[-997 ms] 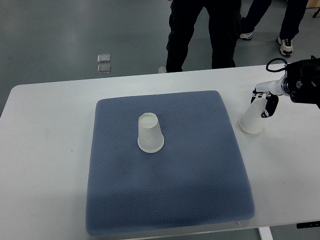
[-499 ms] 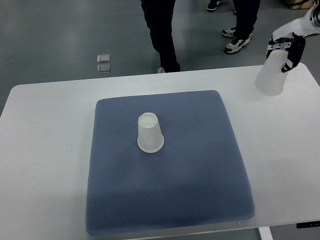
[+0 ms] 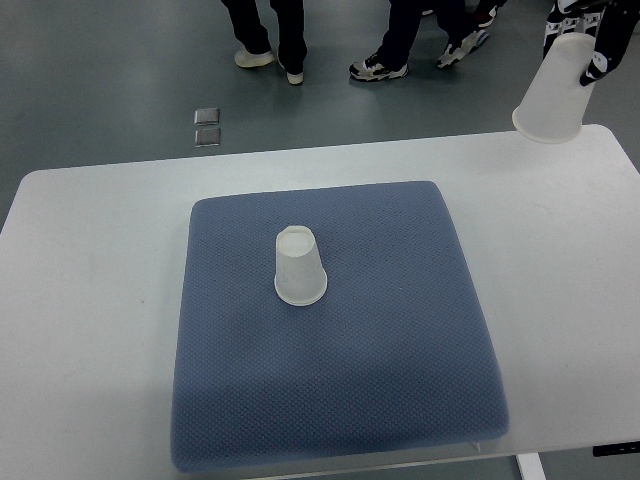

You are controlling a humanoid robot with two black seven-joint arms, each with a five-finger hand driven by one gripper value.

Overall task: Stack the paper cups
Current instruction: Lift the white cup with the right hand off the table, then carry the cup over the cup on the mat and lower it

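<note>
Sitting upside down near the middle of the soft blue square mat is a small white paper cup, with its wide mouth pressing into the mat and its flat bottom pointing up. It is waiting for the other cup to go over it.

Up in the far right corner, the black and white robot right hand is pinching a second white paper cup by its narrow end. This cup is hanging in the air, mouth down, above the far right edge of the white table, well apart from the mat cup.

Things could go wrong, I think. Paper is thin, so a hard pinch could be squashing the held cup. A loose pinch could be letting it slip and fall off the table. The held cup is also tilting, so it could bump the standing cup and knock it over instead of sliding over it.

The left hand is not showing.
</note>
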